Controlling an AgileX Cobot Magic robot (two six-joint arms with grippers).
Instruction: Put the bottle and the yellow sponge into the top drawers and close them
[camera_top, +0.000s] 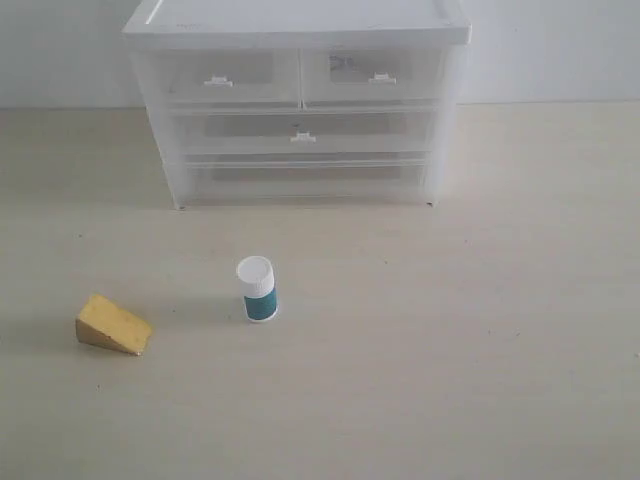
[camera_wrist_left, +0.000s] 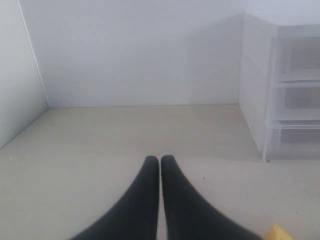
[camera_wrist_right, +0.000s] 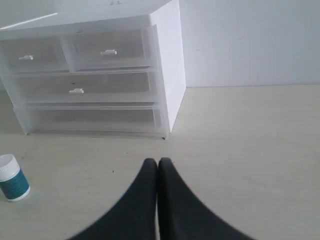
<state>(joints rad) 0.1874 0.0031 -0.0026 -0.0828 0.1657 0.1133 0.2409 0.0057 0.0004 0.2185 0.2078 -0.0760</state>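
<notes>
The white pill bottle (camera_top: 258, 289) with its teal label stands upright on the table, in front of the drawer unit; it also shows in the right wrist view, bottle (camera_wrist_right: 12, 178). The yellow sponge (camera_top: 112, 325) lies to the bottle's left, and a corner of the sponge (camera_wrist_left: 278, 234) peeks into the left wrist view. The two top drawers, left (camera_top: 228, 78) and right (camera_top: 375, 73), are both pushed in. My left gripper (camera_wrist_left: 160, 161) is shut and empty above bare table. My right gripper (camera_wrist_right: 158, 163) is likewise shut on nothing. Neither gripper appears in the exterior view.
The white drawer unit (camera_top: 300, 20) stands at the back against a white wall, with two full-width drawers (camera_top: 303, 133) below the top pair. A white side wall (camera_wrist_left: 20, 90) rises on the left of the table.
</notes>
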